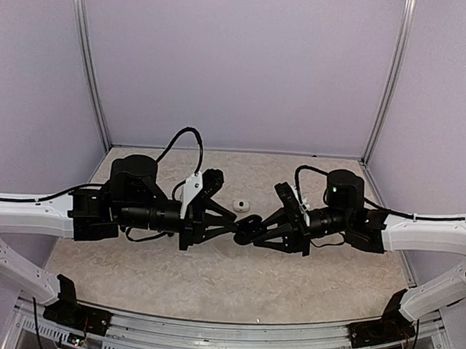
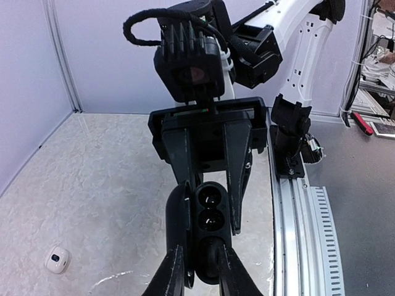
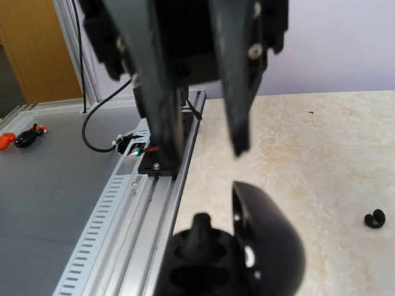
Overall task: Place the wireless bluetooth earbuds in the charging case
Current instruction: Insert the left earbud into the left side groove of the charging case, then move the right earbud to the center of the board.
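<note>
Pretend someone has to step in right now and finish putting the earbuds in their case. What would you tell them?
Left hand: slightly open at one end of the open black case, held above the table.
Right hand: fingers flank the case's other end; grip unclear.
Earbuds: one tiny black piece, likely an earbud, lies on the table. The other can't be made out; the case's two pockets are too dark to judge.
Done: case lifted and opened.
Left: pick up the loose piece and seat it, make sure both are in, close the case.
A small white case lies apart.
</note>
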Action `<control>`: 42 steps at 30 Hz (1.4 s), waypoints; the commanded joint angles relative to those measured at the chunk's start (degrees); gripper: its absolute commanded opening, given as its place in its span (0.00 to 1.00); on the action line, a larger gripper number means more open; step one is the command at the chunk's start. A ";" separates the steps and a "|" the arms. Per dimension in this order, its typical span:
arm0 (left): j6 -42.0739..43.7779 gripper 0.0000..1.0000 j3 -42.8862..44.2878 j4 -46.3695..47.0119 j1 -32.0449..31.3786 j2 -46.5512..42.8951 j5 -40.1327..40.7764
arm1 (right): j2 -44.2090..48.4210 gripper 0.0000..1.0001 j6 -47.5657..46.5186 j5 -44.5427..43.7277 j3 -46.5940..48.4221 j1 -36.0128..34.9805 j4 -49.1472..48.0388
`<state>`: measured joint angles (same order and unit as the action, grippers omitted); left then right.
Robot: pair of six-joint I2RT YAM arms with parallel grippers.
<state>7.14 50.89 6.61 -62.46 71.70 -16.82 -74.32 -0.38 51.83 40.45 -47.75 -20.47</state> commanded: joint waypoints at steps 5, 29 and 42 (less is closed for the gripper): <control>-6.58 0.24 -3.15 3.16 3.22 -4.93 6.26 | -0.76 0.00 0.20 -0.19 0.27 -0.79 -1.68; -41.68 0.27 -15.26 -8.07 20.96 4.84 21.13 | -2.63 0.00 2.41 -1.65 -0.06 -0.32 -2.51; -35.90 0.29 -6.15 -13.79 26.29 16.74 23.22 | -2.60 0.00 1.97 -2.13 0.07 -0.26 -1.42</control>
<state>-32.75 41.82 -3.64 -38.70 87.20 4.99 -76.62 1.61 50.04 40.32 -47.94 -22.39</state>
